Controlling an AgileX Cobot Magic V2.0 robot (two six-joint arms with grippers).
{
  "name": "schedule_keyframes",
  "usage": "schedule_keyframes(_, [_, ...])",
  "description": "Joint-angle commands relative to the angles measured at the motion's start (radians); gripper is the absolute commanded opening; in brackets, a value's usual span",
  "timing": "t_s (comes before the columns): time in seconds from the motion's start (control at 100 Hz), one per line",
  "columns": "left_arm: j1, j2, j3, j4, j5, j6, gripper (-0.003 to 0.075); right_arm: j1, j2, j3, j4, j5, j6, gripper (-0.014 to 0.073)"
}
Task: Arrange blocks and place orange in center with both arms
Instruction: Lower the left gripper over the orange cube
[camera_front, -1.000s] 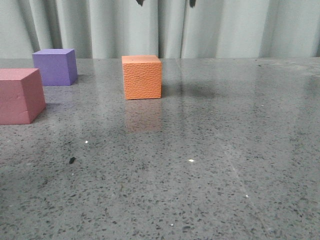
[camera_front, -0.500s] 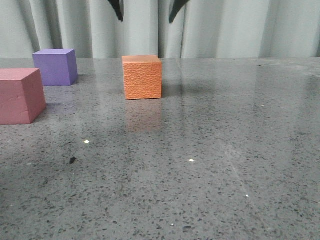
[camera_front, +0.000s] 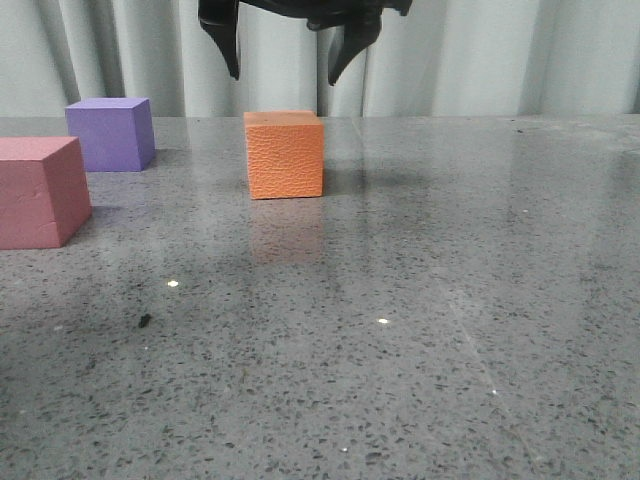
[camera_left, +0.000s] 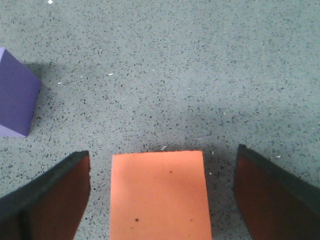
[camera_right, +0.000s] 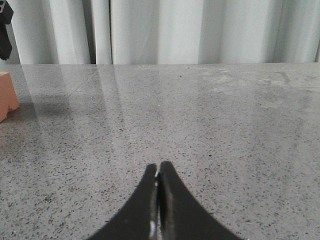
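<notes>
While spread, left claw (camera_front: 283, 62) above orange (camera_front: 285, 155)

All three cubes sit on the tabletop (camera_front: 450, 300), in its far half, and the curtain (camera_front: 480, 60) hangs behind the far edge. The orange cube (camera_front: 285, 155) stands left of the middle, near the far edge. The purple cube (camera_front: 110, 133) is well apart to its left and a little further back. The pinkish-red cube (camera_front: 38, 192) lies left of the purple one and nearer the front edge, with a gap between them. My left gripper (camera_front: 283, 72) hangs right above the orange cube, one spread finger to each side, touching nothing. My right gripper (camera_right: 159, 167) sits low over bare tabletop, well to the right of the orange cube, fingers pressed together.
</notes>
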Motion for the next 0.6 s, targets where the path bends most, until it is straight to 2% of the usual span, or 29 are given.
schedule_keyframes(0.0, [0.004,-0.044,-0.030,0.033,-0.013,-0.015,0.0557,-0.002,-0.017,-0.014,0.001,-0.078,-0.008,-0.0067])
schedule_keyframes(0.59, [0.006,0.011,-0.030,0.000,-0.015,-0.015,0.0556,-0.002,-0.017,-0.014,0.001,-0.078,-0.008,-0.0067])
